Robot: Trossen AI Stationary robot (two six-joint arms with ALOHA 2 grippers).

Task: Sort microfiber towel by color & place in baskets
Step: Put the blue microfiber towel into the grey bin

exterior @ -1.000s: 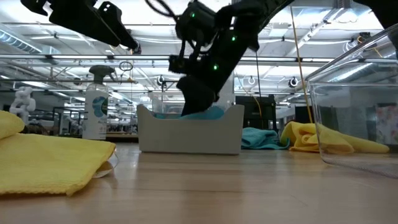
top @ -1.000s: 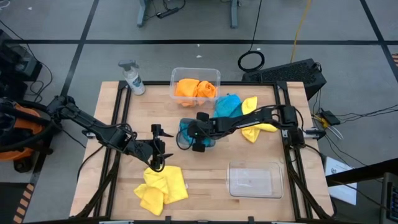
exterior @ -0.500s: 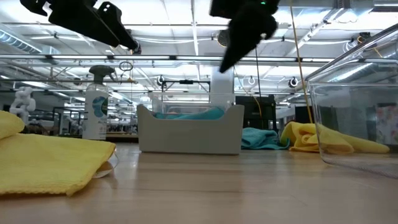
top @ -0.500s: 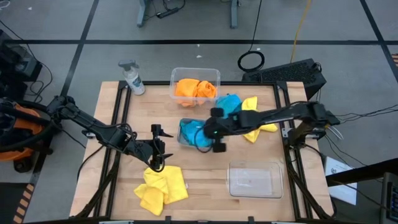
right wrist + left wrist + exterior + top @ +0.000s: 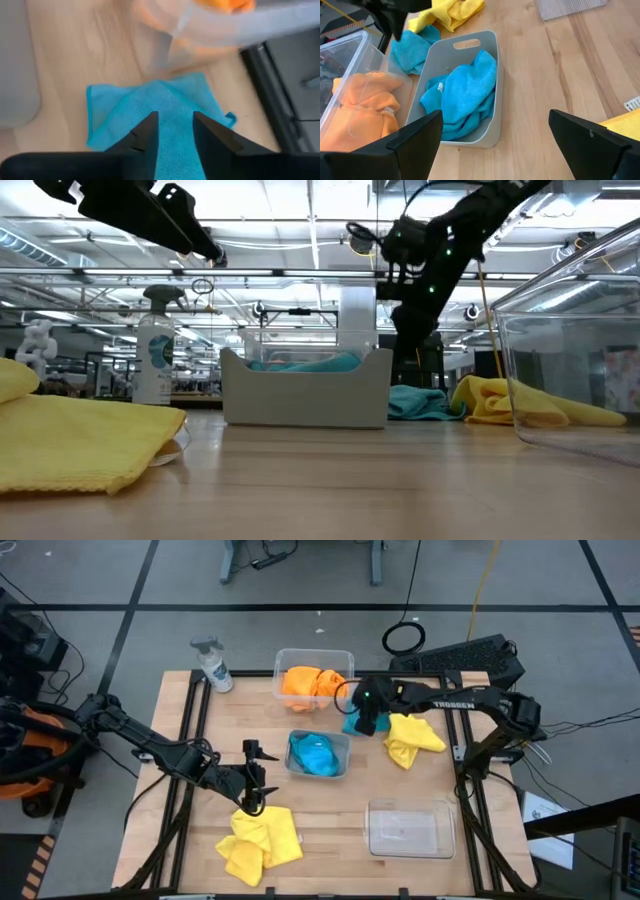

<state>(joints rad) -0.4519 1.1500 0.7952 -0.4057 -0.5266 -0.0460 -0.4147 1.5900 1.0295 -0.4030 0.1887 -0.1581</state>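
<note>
Right gripper point(image 5: 368, 721) hovers above the loose blue towel point(image 5: 352, 724) at upper centre, fingers narrowly apart, empty. Another blue towel point(image 5: 314, 753) sits in the small grey basket point(image 5: 343, 739), centre. Left gripper point(image 5: 252, 780), wide open and empty, is above the yellow towel point(image 5: 262, 843), lower left.

Grey floor point(image 5: 300, 590) with dark lines, wooden table point(image 5: 330, 830), bright ceiling lights point(image 5: 300, 220)
</note>
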